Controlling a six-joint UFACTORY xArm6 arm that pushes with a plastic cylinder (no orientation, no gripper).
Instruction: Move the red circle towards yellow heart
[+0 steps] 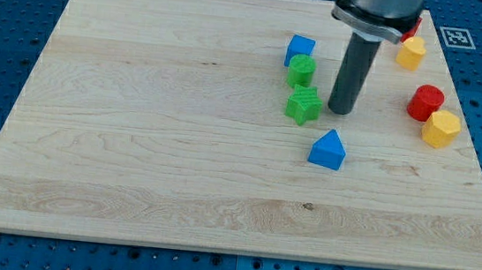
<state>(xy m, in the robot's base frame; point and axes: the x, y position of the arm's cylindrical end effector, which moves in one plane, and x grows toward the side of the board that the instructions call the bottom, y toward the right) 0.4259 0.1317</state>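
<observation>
My tip (pixel 340 112), a bare rod with no pincer, stands by the green star (pixel 303 105); crossing to the red circle (pixel 424 101) risks a skewed push off the yellow hexagon (pixel 441 129) touching it.

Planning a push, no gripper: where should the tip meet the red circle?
Probably meet the red circle on its bottom-side wall, centred since it's round, pushing up toward the upper yellow block, if that's the heart. My tip is at its left.

Blue cube (pixel 300 48), two green blocks (pixel 301 70) (pixel 303 105) and blue wedge (pixel 328 150) sit mid-table (pixel 134 142); possibly a red block (pixel 412 27) behind.
</observation>
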